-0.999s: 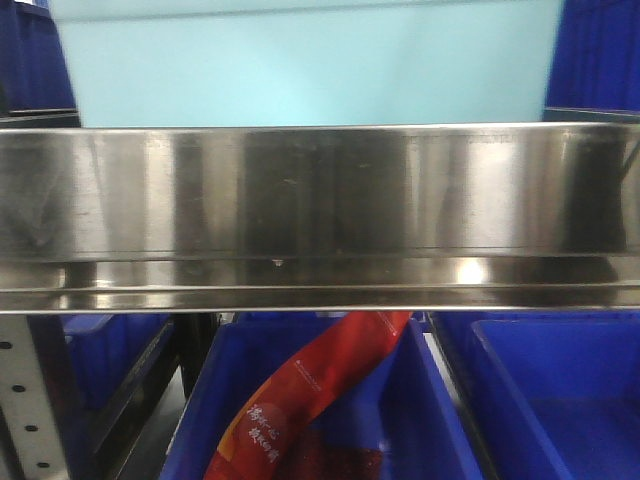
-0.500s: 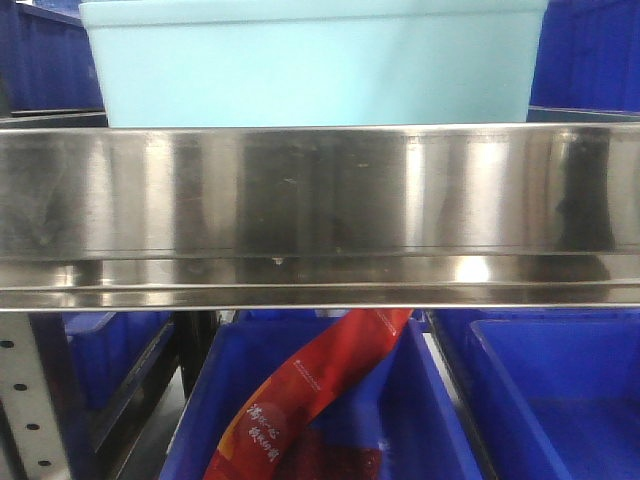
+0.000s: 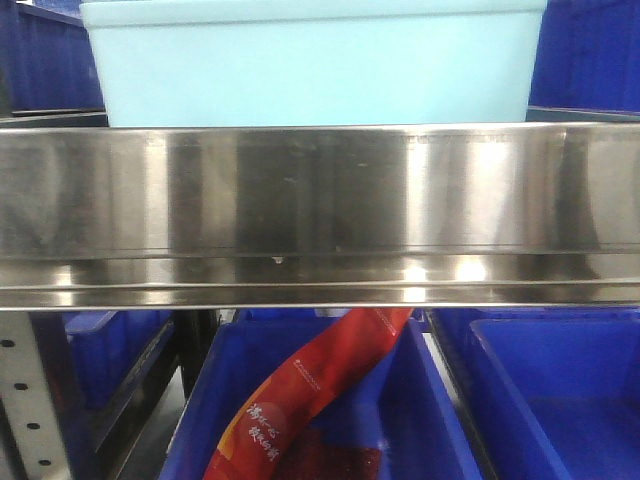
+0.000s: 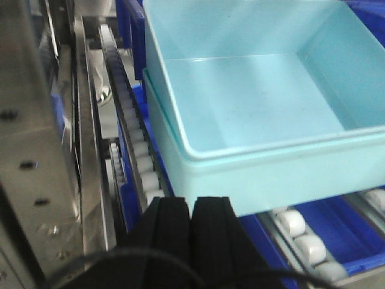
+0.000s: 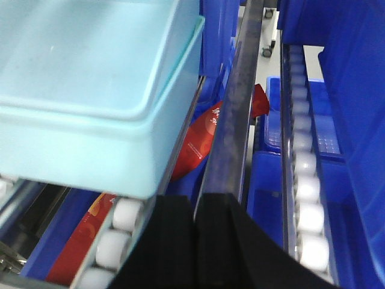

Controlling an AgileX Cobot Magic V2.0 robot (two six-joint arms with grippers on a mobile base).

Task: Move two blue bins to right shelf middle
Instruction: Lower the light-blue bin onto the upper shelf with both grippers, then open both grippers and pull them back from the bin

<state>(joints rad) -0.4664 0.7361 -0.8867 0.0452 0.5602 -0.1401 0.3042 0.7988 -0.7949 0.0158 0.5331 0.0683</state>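
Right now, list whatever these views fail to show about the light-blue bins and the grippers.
- Front view: the steel shelf lip hides the base of the light-blue bins.
- Left wrist view: the nested bins are cut off at the top and right edges.
- Left gripper and right gripper: fingers together; fingertip contact with the bins is unclear.

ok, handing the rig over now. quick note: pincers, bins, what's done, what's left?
Left pincer: shut, holding nothing, just short of the bins' near wall.
Right pincer: shut, holding nothing, beside the bins' corner.
Two blue bins: nested one inside the other, sitting on the roller rails of the steel shelf, between dark blue bins.
Done: bins rest on a shelf, released.
Left: confirm this is the right shelf's middle level; these views don't show it.
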